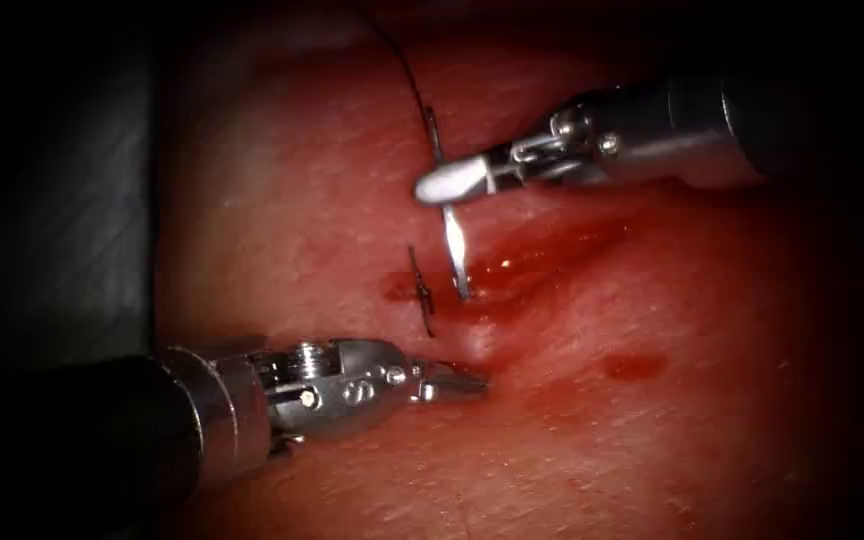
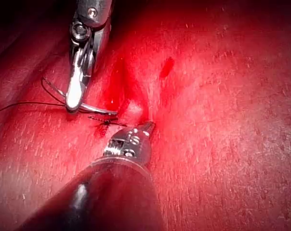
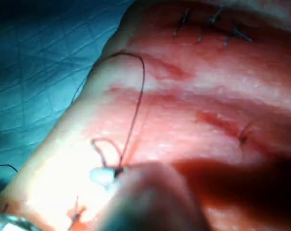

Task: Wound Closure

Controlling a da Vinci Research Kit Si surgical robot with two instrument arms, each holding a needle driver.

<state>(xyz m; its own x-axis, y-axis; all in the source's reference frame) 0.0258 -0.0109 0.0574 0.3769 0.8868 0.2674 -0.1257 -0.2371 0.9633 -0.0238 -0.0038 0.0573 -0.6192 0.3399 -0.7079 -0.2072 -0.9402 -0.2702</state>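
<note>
**rook:** Nearest the endoscope is the left tool [image 1: 452,381], coming in from the lower left. Its fingers are pinched together on nothing, tips resting just below the cut [image 1: 542,255] on the tissue [image 1: 302,180]. The right tool [image 1: 449,183] reaches in from the upper right, fingers clamped on the needle [image 1: 455,245] around mid-curve. The needle's lower part points down at the cut's left end; I can't tell if the tip is actually in. Thread [image 1: 407,70] runs off to the top. There's a short dark stitch with cut ends [image 1: 421,292] just left of the needle, so one stitch looks done there, and the glossy red fluid [image 1: 632,365] and the open stretch to the right say plenty is left.

**mev:** Left wrist view agrees: left tool [image 2: 146,128] is closed and empty beside that knot [image 2: 106,121], and the right tool [image 2: 74,98] hangs down holding the needle [image 2: 95,109], thread [image 2: 25,104] trailing off.

**rook:** In the right wrist view, thread [image 3: 138,91] loops up over the tissue [image 3: 193,106] from the right tool's blurred tip [image 3: 107,175], with finished stitches [image 3: 210,24] further along.
</note>
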